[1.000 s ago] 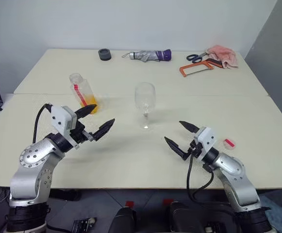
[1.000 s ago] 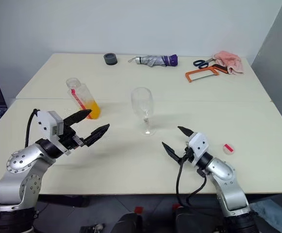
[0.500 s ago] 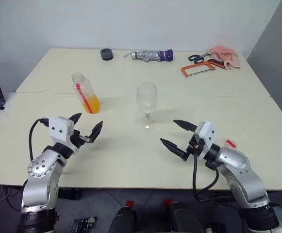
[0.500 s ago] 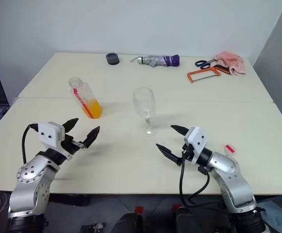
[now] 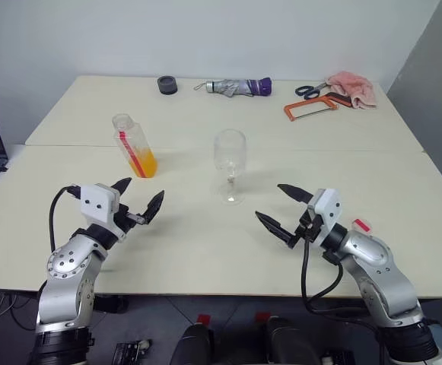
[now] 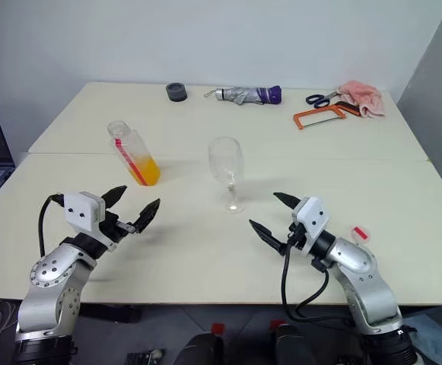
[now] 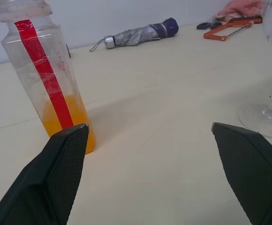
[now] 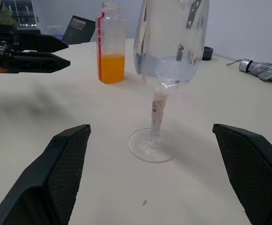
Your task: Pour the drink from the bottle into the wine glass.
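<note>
bottle (image 5: 133, 144) just beyond left hand (image 5: 138, 199), untouched

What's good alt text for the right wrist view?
An empty wine glass stands on a beige table ahead of the open right end effector. Behind it stands a capless bottle of orange drink.

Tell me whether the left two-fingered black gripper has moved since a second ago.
Yes. The left gripper dropped away from the clear plastic bottle toward the table's near edge.
</note>
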### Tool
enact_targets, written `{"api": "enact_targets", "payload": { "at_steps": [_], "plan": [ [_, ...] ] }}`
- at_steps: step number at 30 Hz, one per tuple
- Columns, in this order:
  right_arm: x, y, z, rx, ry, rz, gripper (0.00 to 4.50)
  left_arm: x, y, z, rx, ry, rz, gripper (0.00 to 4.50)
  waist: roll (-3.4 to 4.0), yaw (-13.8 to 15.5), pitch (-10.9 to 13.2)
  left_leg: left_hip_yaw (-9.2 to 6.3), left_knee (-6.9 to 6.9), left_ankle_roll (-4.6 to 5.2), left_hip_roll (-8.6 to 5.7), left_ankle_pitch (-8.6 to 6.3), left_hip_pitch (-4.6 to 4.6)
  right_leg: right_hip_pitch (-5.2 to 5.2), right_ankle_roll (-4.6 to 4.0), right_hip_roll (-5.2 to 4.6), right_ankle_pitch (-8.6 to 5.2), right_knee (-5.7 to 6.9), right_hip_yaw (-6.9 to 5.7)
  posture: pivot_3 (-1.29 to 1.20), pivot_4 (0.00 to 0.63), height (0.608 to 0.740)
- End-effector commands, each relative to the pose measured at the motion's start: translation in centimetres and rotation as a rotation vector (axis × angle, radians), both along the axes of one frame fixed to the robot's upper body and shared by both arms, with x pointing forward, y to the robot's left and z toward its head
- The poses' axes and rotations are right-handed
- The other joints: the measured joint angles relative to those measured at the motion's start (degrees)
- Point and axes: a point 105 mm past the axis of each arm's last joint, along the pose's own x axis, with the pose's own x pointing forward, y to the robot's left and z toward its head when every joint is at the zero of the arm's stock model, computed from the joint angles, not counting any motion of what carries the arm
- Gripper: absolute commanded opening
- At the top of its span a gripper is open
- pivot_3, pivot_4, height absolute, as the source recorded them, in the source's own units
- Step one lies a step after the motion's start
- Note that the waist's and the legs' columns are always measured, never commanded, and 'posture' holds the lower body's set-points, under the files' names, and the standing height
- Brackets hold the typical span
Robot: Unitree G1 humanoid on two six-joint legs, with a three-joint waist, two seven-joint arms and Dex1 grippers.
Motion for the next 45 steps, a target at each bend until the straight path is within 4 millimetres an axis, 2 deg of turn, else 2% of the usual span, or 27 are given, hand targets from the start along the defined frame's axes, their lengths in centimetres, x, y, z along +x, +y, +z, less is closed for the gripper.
{"api": "enact_targets", "payload": {
  "at_steps": [1, 7, 11, 17, 23, 35, 45],
  "plan": [
    [-0.1, -0.1, 1.0, -0.01, -0.058, -0.008, 4.45, -0.1, -0.1, 0.9, 0.022, -0.04, 0.0, 4.5, 0.0, 0.0, 0.0, 0.0, 0.0, 0.0, 0.0, 0.0, 0.0, 0.0, 0.0, 0.0, 0.0, 0.0, 0.0, 0.0, 0.15, 0.74],
    [0.1, 0.1, 0.5, -0.017, -0.066, -0.033, 4.45, 0.0, 0.1, 0.8, 0.021, -0.037, 0.012, 4.5, 0.0, 0.0, 0.0, 0.0, 0.0, 0.0, -0.01, 0.0, 0.0, 0.0, 0.0, 0.0, 0.0, 0.0, 0.0, 0.0, 0.15, 0.74],
    [-1.5, 1.2, -0.3, -0.042, 0.031, 0.121, 4.45, 0.4, 0.9, 0.3, 0.031, -0.03, 0.069, 4.5, 0.0, 0.05, 0.0, 0.0, 0.0, 0.0, -0.01, 0.0, 0.0, 0.01, 0.0, 0.0, 0.0, 0.0, 0.0, 0.0, 0.15, 0.74],
    [-2.2, 1.6, 0.1, -0.05, 0.037, 0.182, 4.45, 1.1, 1.9, 0.0, 0.0, -0.02, 0.132, 4.5, -0.01, 0.17, -0.01, -0.02, 0.01, 0.0, -0.03, 0.0, 0.0, 0.01, 0.0, 0.01, 0.0, 0.0, -0.02, 0.0, 0.15, 0.74],
    [-1.9, 1.7, 1.5, -0.018, 0.024, 0.192, 4.45, 2.5, 2.6, 0.1, -0.004, -0.014, 0.187, 4.5, -0.02, 0.29, -0.01, -0.01, 0.03, 0.0, -0.13, 0.0, 0.0, 0.02, 0.01, 0.01, 0.0, 0.0, -0.02, 0.0, 0.15, 0.74],
    [-1.8, 2.0, 1.8, -0.011, 0.011, 0.191, 4.45, 3.1, 3.3, 0.1, 0.005, -0.012, 0.216, 4.5, -0.03, 0.34, -0.01, -0.02, 0.03, 0.0, -0.11, 0.0, 0.0, 0.01, 0.0, -0.01, 0.0, 0.0, -0.03, 0.0, 0.15, 0.74],
    [-2.3, 2.7, 2.4, -0.017, 0.018, 0.257, 4.45, 4.8, 4.1, 1.1, 0.038, -0.015, 0.255, 4.5, -0.04, 0.34, -0.01, -0.02, 0.03, 0.0, -0.13, 0.0, 0.0, 0.01, 0.0, -0.01, 0.0, 0.0, -0.03, 0.0, 0.15, 0.74]
  ]
}}
